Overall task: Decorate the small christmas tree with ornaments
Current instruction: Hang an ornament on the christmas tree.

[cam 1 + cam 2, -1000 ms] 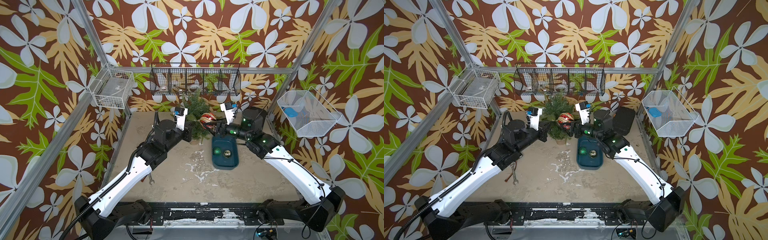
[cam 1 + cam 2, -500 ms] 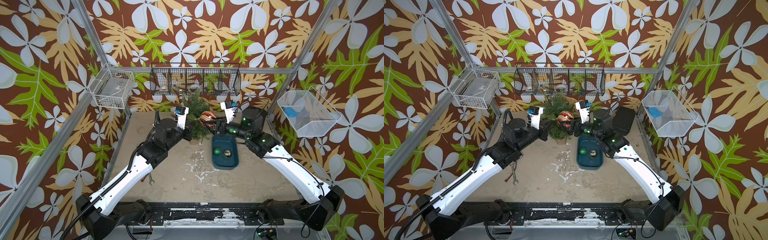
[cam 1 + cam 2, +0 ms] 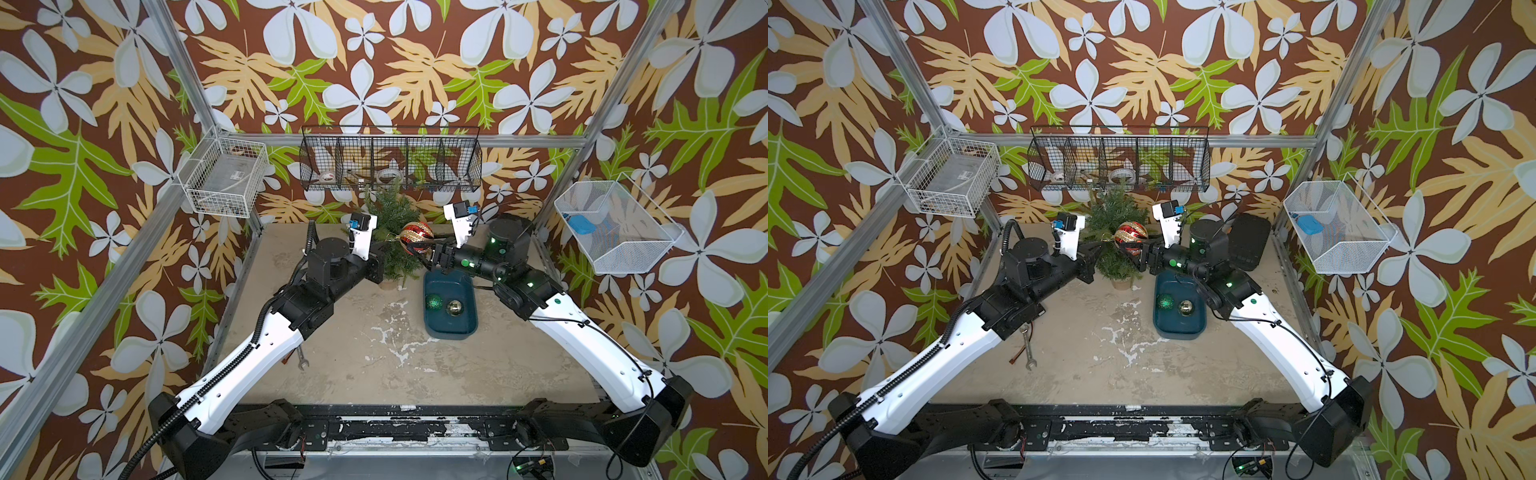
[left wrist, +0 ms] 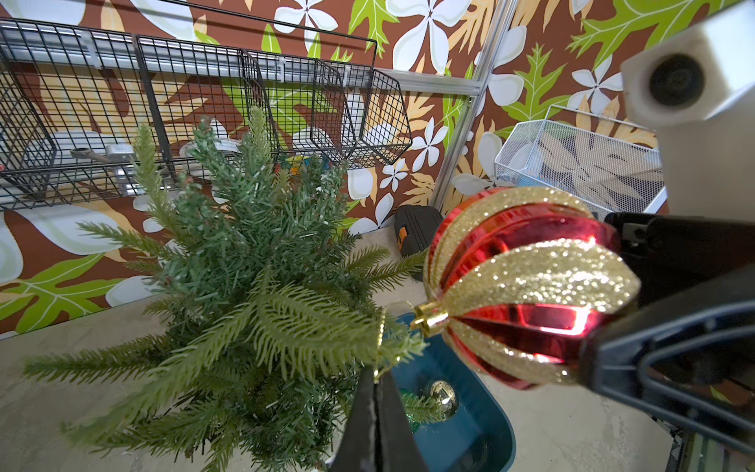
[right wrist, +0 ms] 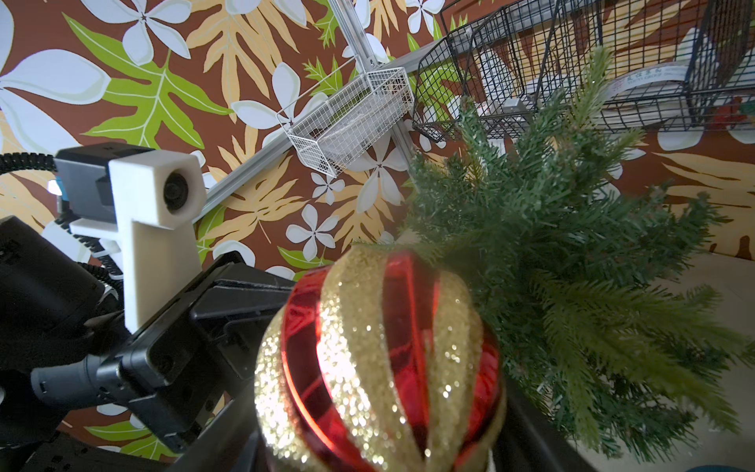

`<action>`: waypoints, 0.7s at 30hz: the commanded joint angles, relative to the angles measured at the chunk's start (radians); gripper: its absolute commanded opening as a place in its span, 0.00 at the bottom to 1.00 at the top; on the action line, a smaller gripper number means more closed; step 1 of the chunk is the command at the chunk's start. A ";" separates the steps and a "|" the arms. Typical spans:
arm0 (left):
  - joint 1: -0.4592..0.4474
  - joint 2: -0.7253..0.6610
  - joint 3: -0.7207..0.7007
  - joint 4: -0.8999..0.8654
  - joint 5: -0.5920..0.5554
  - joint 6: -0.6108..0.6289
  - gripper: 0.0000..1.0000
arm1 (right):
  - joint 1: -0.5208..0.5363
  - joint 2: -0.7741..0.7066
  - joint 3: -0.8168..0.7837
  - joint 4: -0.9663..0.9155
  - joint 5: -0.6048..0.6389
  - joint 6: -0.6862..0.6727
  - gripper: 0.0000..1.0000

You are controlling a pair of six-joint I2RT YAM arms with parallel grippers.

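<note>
Red-gold bauble (image 3: 417, 237) barely moved beside tree (image 3: 392, 220): right gripper (image 3: 420, 248) grasps it, left gripper (image 4: 376, 392) clenched on loop (image 4: 381, 347); hanging pending.

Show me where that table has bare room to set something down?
The widest bare stretch of table lies between the teal tray, the wrench and the front rail. At the back it is crowded: the christmas tree, the red-and-gold ornament, the left arm and the right arm meet there.

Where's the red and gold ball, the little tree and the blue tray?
red and gold ball (image 3: 417, 237): in a top view, striped side.
little tree (image 4: 261, 257): left wrist view, middle branches.
blue tray (image 3: 451, 326): in a top view, bare floor.
</note>
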 commanded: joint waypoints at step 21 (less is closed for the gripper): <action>0.000 -0.004 -0.020 -0.011 -0.020 0.017 0.00 | 0.000 -0.023 -0.053 0.011 0.044 -0.013 0.74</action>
